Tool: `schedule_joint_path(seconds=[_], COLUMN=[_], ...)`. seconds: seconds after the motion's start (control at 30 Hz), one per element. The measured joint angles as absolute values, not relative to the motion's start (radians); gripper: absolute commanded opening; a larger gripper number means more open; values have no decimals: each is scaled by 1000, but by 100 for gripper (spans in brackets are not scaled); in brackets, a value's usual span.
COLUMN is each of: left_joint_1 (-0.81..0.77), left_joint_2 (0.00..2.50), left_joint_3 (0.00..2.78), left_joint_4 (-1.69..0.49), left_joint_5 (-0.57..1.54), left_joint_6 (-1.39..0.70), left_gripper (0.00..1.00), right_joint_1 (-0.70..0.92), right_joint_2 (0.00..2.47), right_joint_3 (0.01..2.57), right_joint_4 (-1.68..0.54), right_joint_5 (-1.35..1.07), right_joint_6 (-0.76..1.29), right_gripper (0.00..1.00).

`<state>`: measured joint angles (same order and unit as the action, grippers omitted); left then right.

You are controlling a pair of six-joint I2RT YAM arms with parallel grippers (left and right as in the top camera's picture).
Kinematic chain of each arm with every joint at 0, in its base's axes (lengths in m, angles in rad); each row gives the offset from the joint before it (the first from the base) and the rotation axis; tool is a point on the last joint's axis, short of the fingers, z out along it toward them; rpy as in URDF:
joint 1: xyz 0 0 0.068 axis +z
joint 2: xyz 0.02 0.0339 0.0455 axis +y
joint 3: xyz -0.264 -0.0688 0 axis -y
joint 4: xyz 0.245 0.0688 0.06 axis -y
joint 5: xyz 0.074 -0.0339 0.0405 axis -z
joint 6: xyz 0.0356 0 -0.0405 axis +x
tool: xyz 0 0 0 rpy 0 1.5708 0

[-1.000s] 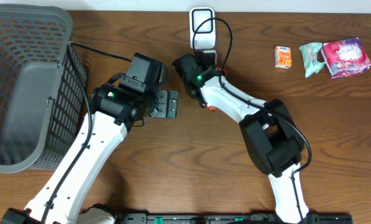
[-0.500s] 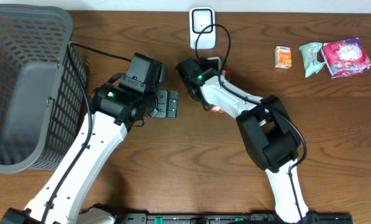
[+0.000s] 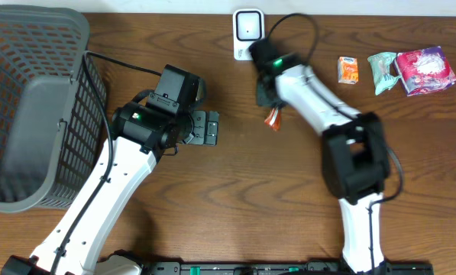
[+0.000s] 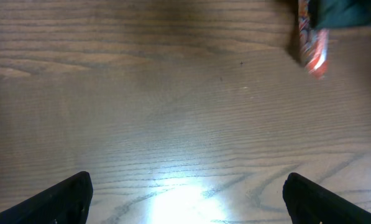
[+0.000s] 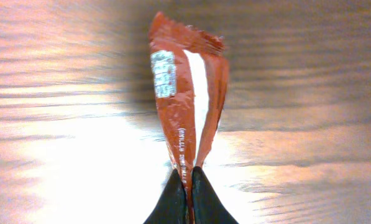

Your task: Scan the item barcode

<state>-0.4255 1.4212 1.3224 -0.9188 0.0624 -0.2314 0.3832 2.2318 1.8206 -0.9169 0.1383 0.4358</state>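
Fingers of R gripper [image 5: 187,186] are pinched tight on the bottom seam of a red packet [image 5: 186,106], which hangs over the table [image 3: 235,198] near the white scanner [image 3: 247,30], a bit below & right of it. L gripper [image 4: 188,199] gapes wide, holding nothing. To do the step well: turn the wrist so the white printed patch [image 5: 163,74], prob. the barcode, faces the scanner flat, w/o foil creasing over it. Packet looks slim, glossy red-orange, w/ a pale centre stripe & crimped top.
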Motion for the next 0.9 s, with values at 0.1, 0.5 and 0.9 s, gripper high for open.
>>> schedule_joint_path(seconds=[0.1,0.5,0.9], left_joint_1=[-426,-426,-426], left_joint_2=[1421,1421,1421], left_joint_3=[1322,1322,1322], left_joint_4=[-919,-919,-919], left_joint_5=[62,62,62], left_joint_6=[-231,-231,-231], left_gripper=[98,98,98], right_joint_1=[302,54,-107], right_joint_2=[2188,2168,2160], right_joint_3=[1835,1560,1599], right_joint_4=[-932,-778,-975], right_joint_5=[-115,-855,-702], right_joint_6=[373,223,222], right_gripper=[1,2,58])
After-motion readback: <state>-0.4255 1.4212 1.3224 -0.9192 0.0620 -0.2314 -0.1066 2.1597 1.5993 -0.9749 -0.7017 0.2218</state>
